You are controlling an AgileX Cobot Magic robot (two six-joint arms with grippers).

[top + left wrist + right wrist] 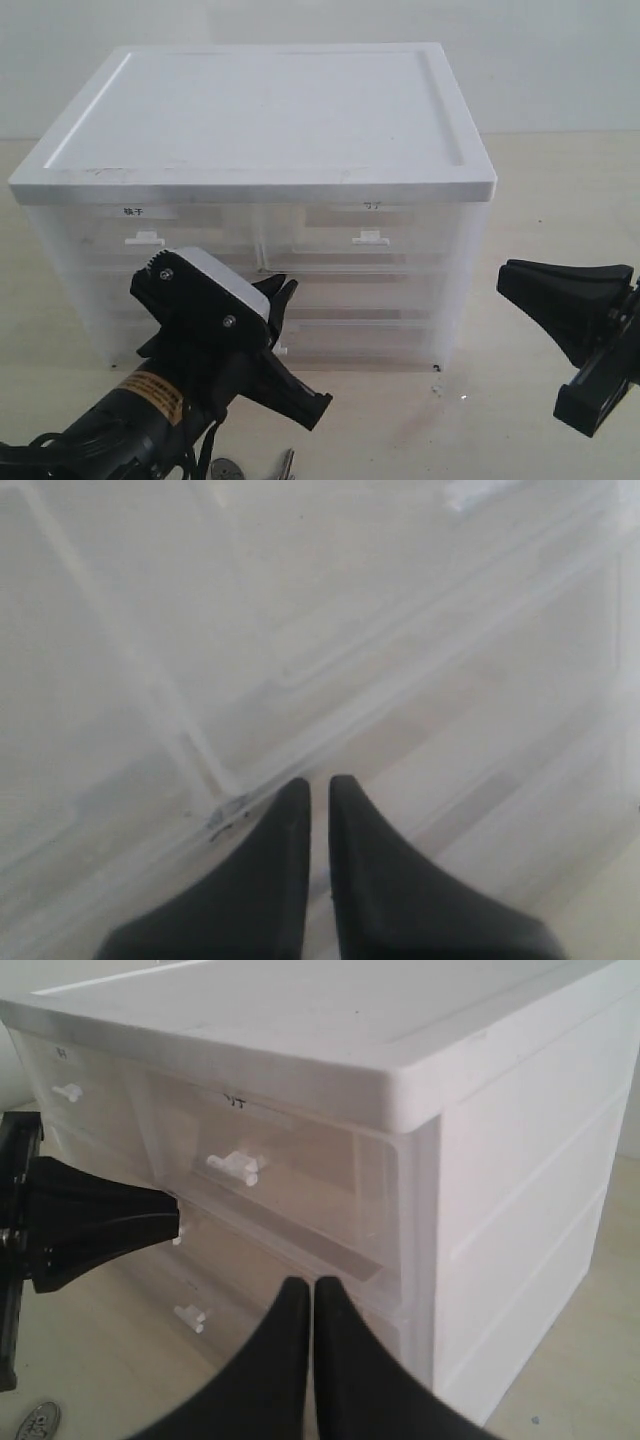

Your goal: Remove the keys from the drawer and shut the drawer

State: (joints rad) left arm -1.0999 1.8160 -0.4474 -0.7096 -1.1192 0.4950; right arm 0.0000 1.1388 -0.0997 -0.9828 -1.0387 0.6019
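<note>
Exterior view: keys (286, 464) out, closing push pending

The keys lay on the surface (450, 430) at the near edge. Beyond, the left claw (320, 784), tips together, faced the chest's (270, 110) drawer fronts (350, 292); the right claw (312, 1286), also together, hung aside. A straight push seemed next.

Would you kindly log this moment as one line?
keys: on table | left gripper: shut, at cabinet front | right gripper: shut, beside cabinet

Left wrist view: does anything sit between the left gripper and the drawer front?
Nothing visible does. The left gripper, shut, points straight at the clear drawer fronts with no object between. The keys lie apart, at the exterior view's bottom edge.
</note>
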